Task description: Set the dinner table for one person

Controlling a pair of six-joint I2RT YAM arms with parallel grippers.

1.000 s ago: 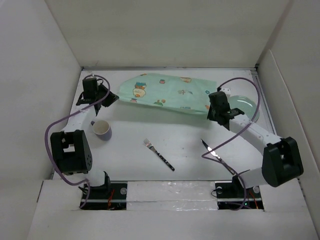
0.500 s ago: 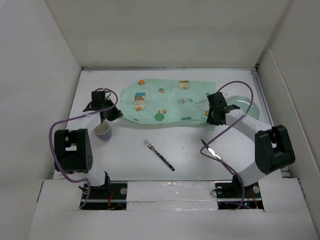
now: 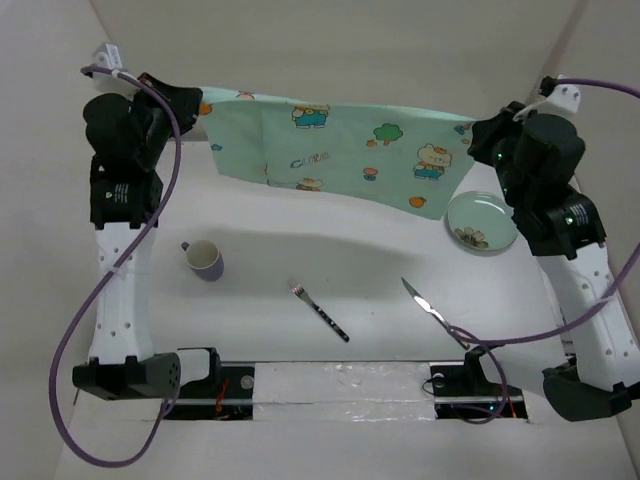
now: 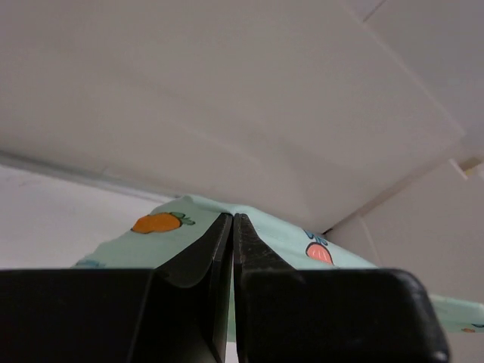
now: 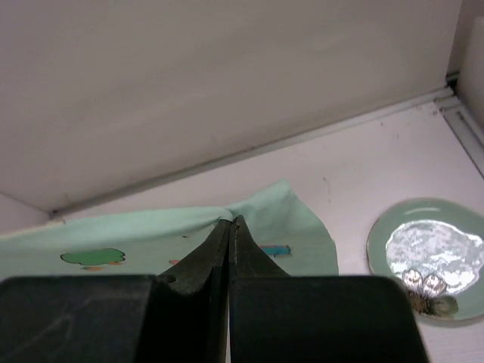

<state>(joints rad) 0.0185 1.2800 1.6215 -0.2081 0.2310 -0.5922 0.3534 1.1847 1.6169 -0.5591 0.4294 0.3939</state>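
Note:
The mint-green cartoon-print placemat [image 3: 340,150] hangs stretched in the air above the far part of the white dinner table [image 3: 300,250]. My left gripper [image 3: 200,103] is shut on its left corner; in the left wrist view the cloth [image 4: 151,234] is pinched in the closed gripper [image 4: 231,218]. My right gripper [image 3: 478,130] is shut on its right corner; the cloth [image 5: 302,227] shows pinched in it [image 5: 230,221]. A green plate [image 3: 481,221] lies at the right, and shows in the right wrist view [image 5: 431,261]. A mug [image 3: 204,260], a fork [image 3: 319,309] and a knife [image 3: 432,311] lie on the table.
White walls enclose the table on the left, back and right. Purple cables loop from both arms. The arm bases stand at the near edge.
Both arms have risen high and lifted the placemat off the table, so it now hangs spread between them. The plate, before partly covered, is now in full view.

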